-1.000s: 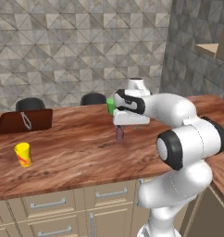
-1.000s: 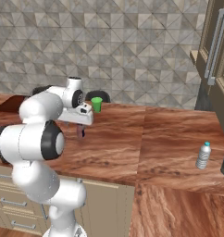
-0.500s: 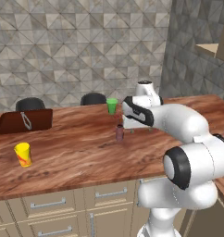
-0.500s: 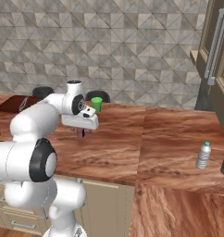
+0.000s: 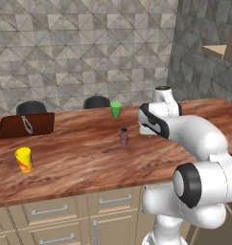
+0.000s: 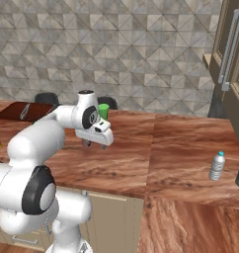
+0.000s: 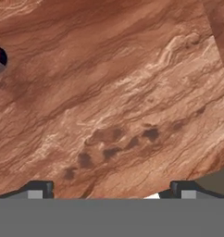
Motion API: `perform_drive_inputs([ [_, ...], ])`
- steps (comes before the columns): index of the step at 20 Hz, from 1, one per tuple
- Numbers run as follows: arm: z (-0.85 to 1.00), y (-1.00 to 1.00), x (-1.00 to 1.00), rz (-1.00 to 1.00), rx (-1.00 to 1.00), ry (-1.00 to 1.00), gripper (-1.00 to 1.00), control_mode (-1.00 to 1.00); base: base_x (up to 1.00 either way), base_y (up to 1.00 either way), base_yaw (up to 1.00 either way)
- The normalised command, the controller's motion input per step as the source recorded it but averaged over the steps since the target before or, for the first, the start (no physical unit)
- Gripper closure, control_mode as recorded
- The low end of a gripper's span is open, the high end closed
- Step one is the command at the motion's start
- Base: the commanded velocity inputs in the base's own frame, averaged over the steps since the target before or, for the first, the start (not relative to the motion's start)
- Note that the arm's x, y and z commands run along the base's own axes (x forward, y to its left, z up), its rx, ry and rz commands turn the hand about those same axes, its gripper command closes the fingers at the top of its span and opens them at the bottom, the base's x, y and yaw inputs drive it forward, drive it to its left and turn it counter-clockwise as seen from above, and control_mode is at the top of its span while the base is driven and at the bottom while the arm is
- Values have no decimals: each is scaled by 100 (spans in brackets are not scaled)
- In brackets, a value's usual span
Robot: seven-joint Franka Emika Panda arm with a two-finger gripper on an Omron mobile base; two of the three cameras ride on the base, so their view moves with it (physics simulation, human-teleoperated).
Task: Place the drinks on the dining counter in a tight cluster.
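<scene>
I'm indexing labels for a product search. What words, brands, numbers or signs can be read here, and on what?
None can be read.
yellow cup: a red mark, no letters.
water bottle: label too small to read.
maroon bottle: no legible text.
green cup: plain.

Kitchen: wood counter (image 5: 89,158), drawers (image 5: 51,210), tiled wall (image 5: 79,48).
</scene>
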Motion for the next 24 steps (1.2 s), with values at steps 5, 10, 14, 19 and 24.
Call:
perform_drive_inputs([
  [5, 11, -42, -7, -19, 0, 1, -100, -100, 0, 0, 0],
  [10, 10, -44, -7, -21, 0, 1, -100, -100, 0, 0, 0],
  [14, 5, -42, -7, -24, 0, 1, -100, -100, 0, 0, 0],
  [19, 4, -42, -10, -27, 0, 0, -100, -100, 0, 0, 0],
  [24, 7, -45, -7, -26, 0, 0, -100, -100, 0, 0, 0],
])
